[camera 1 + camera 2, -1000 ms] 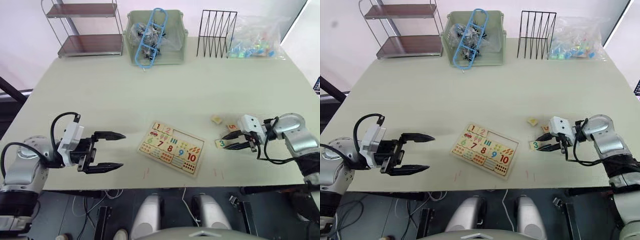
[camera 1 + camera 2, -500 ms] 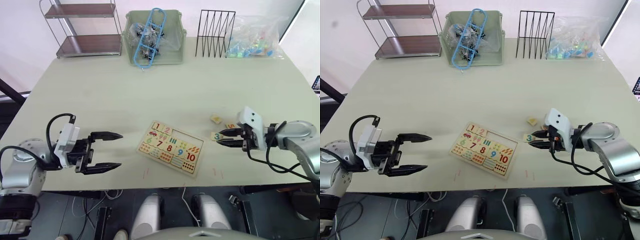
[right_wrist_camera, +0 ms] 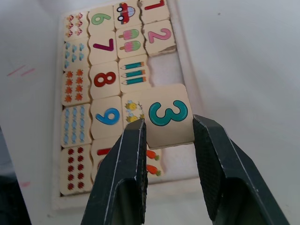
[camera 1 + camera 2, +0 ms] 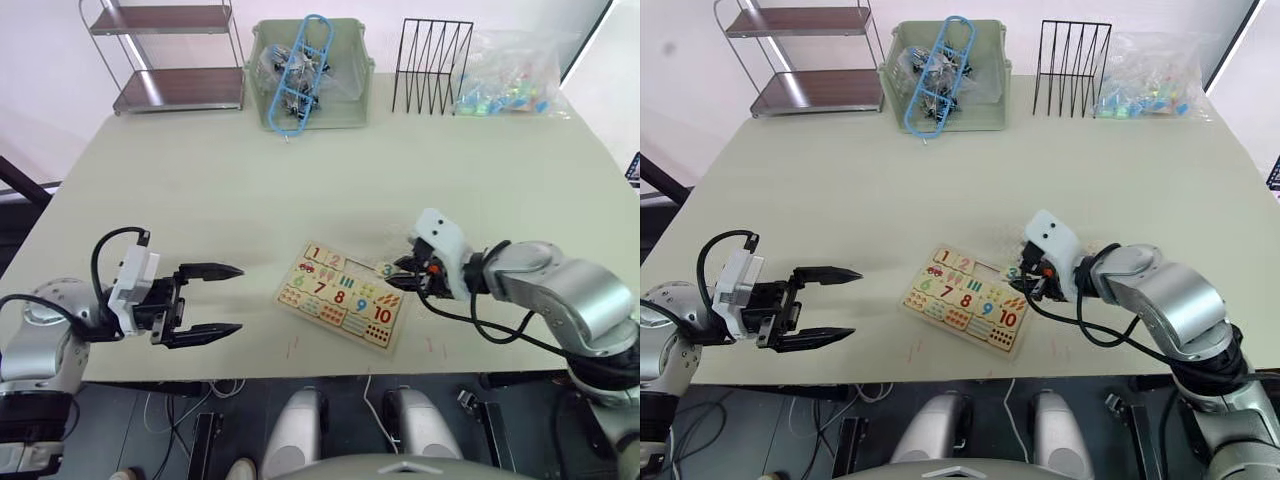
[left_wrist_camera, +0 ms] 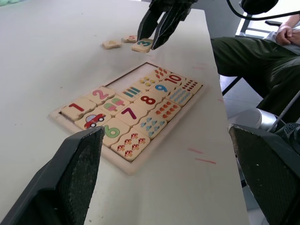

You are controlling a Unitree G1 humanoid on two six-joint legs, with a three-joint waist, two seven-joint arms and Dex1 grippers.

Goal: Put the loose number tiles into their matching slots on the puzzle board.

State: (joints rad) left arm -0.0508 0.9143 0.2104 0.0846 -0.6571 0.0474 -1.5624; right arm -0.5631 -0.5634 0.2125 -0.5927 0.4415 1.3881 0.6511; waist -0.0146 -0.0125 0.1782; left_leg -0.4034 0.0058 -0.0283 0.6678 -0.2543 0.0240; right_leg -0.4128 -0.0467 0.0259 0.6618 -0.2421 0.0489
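The puzzle board (image 4: 287,300) lies flat near the table's front edge. Tiles 1 and 2 sit in its far row, and beside them that row is an empty recess of slots (image 5: 135,75). My right gripper (image 4: 398,271) is shut on the loose number tile 3 (image 3: 168,116) and holds it just above the far row's right end, over the board's far edge. Two more loose tiles (image 5: 111,44) lie on the table beyond the board. My left gripper (image 4: 238,299) stands open to the left of the board, with nothing between its fingers.
At the back of the table stand a metal shelf (image 4: 170,55), a green bin (image 4: 345,105) with a blue item, a black wire rack (image 4: 432,65) and a plastic bag (image 4: 510,85) of coloured pieces. A person's legs (image 5: 248,61) are beside the table.
My right gripper has carried tile 3 leftward from the table's right side to above the board's far edge. The left gripper has stayed put, still open.
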